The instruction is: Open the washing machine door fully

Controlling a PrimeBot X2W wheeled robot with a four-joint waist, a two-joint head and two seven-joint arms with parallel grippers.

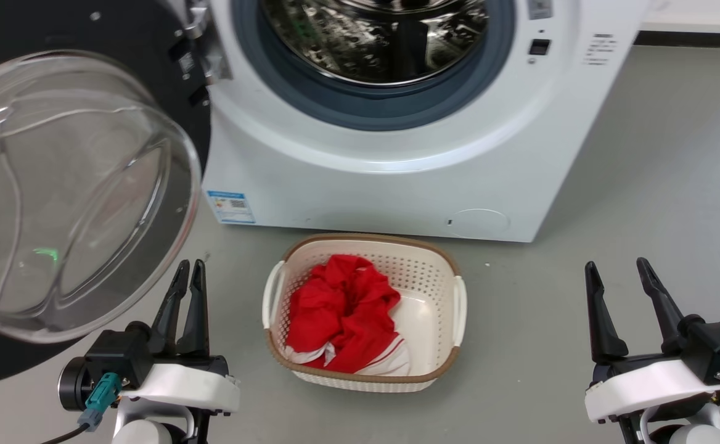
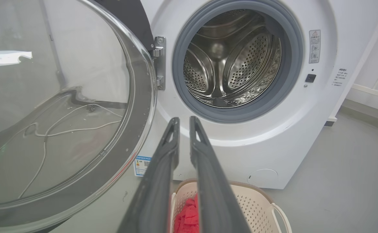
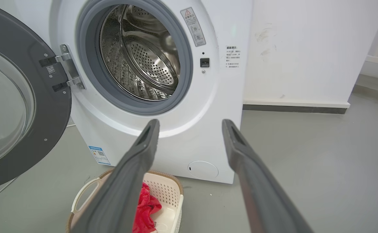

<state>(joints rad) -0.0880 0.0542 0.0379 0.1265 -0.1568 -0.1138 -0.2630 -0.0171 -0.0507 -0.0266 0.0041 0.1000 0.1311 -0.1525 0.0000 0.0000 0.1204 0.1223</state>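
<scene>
The white washing machine (image 1: 397,185) stands on the grey floor (image 1: 643,185), drum exposed. The washing machine door (image 1: 76,185) is swung wide open at the robot's left. A cream laundry basket (image 1: 452,271) before the machine holds a red garment (image 1: 341,308). The left claw (image 1: 190,266), near the door, is narrow and empty; the right claw (image 1: 617,264) is wide and empty.

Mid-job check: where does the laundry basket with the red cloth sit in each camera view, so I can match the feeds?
Head view: basket at bottom centre, on the floor before the washing machine.
Left wrist view: basket at the bottom edge, right of centre, partly behind the left gripper.
Right wrist view: basket at bottom left, partly behind the right gripper.
Shared landmark: the blue label sticker low on the machine's front, up-left of the basket.
</scene>
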